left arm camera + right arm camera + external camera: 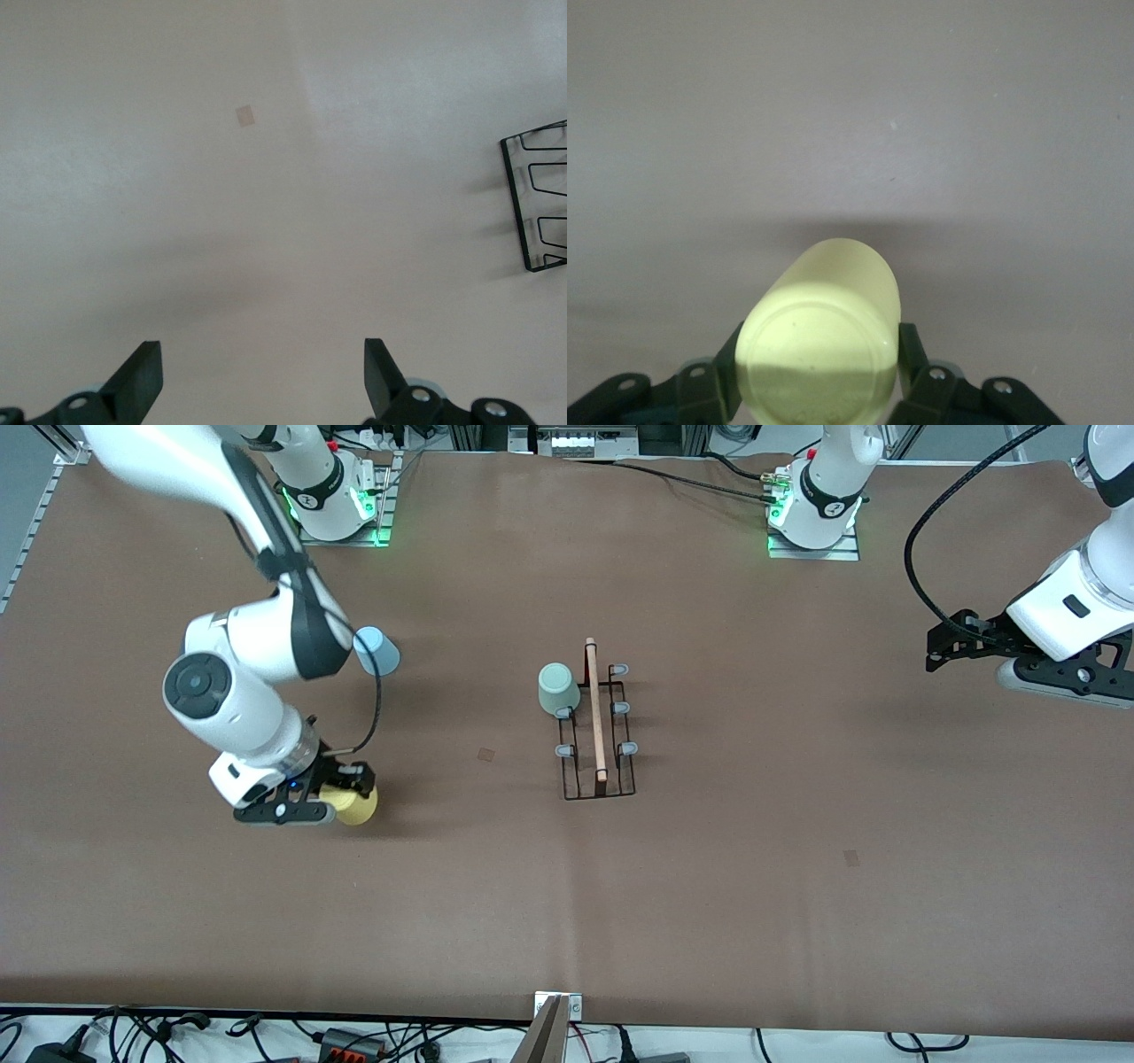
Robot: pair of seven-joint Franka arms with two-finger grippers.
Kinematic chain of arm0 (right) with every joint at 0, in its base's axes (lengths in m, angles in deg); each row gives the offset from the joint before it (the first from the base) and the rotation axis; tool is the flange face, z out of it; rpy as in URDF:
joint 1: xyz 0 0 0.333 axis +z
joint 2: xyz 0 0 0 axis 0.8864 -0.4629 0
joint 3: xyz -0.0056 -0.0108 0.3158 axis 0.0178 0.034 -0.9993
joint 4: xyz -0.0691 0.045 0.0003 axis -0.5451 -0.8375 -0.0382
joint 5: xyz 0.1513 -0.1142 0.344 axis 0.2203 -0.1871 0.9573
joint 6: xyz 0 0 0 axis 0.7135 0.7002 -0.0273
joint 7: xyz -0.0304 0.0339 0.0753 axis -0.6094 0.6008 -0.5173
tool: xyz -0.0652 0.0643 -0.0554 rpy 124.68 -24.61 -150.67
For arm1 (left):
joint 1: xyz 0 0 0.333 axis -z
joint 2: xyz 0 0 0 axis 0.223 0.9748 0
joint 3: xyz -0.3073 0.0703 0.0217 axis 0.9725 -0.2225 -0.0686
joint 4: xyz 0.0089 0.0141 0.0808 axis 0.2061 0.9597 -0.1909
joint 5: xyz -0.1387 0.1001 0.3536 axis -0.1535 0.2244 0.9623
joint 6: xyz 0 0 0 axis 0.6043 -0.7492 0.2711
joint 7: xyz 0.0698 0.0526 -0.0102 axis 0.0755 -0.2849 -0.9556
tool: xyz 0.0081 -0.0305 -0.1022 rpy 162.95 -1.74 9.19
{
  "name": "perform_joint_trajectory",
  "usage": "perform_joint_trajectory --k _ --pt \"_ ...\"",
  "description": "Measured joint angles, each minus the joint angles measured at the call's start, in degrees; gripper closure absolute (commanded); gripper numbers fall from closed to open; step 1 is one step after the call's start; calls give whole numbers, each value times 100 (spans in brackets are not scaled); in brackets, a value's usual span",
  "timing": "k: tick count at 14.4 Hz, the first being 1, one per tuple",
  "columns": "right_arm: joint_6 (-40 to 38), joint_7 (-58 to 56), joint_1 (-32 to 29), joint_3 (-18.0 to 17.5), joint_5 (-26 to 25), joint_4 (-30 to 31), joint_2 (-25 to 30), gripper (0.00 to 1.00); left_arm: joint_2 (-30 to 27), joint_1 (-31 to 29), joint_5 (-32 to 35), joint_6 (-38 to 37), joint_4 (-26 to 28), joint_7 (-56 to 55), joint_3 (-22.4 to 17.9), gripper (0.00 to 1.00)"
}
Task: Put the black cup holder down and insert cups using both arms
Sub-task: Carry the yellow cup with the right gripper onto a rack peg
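Note:
The black cup holder (pixel 599 731) stands at the table's middle, its wooden rod along the top; one end of its wire base (pixel 534 199) shows in the left wrist view. A pale sage green cup (pixel 558 689) sits upside down on a prong at the holder's end nearest the robots' bases. My right gripper (pixel 341 793) is shut on the yellow cup (pixel 356 804) (pixel 819 341), held high over the right arm's end of the table. The light blue cup (pixel 376 650) stands upside down on the table, farther from the front camera. My left gripper (pixel 263 376) (pixel 952 638) hangs open over bare table at the left arm's end.
Several grey-tipped prongs (pixel 626 748) on the holder are bare. A small square mark (pixel 486 754) lies between the yellow cup and the holder, another (pixel 851 857) toward the left arm's end. Cables run along the table edge nearest the front camera.

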Motion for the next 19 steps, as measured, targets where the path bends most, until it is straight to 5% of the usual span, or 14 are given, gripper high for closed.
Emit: perform_joint_trajectory --k 5,10,19 --pt "-464 2066 962 -30 1 -551 68 94 0 0 0 0 0 0 0 0" --pt "-462 3917 1945 -28 0 -1432 -448 94 0 -1 0 0 0 0 0 0" --pt "50 4293 2437 -16 -181 -1982 -1274 93 0 -1 0 0 0 0 0 0"
